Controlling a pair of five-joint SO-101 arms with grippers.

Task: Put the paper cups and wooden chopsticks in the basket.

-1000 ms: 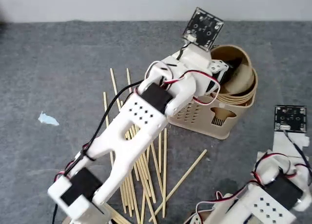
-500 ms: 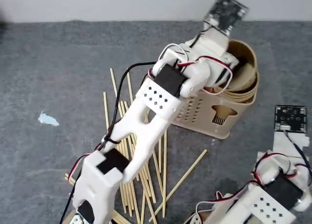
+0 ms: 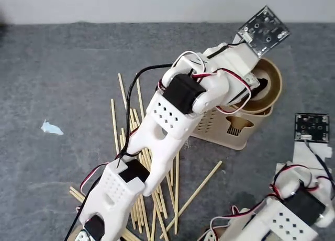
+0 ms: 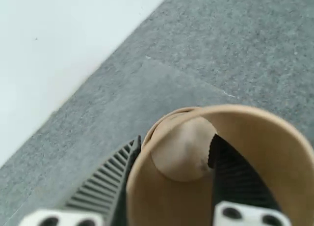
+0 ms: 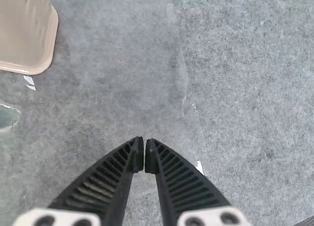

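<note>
My left gripper [image 3: 255, 87] is over the far end of the beige slotted basket [image 3: 225, 127], open astride the wall of a tan paper cup [image 3: 268, 83]. In the left wrist view one finger [image 4: 105, 174] is outside the paper cup [image 4: 260, 137] and the other finger [image 4: 230, 172] is inside it. More cup rims [image 3: 256, 108] are nested in the basket below it. Several wooden chopsticks [image 3: 170, 170] lie scattered on the grey mat beside the basket, partly under the left arm. My right gripper [image 5: 143, 155] is shut and holds nothing, low over bare mat near a basket corner [image 5: 27, 37].
The right arm [image 3: 293, 212] sits at the near right corner. A small pale blue scrap [image 3: 51, 128] lies on the mat at the left. A white wall edges the far side of the table.
The left arm has stretched farther and to the right. The right arm has not moved.
</note>
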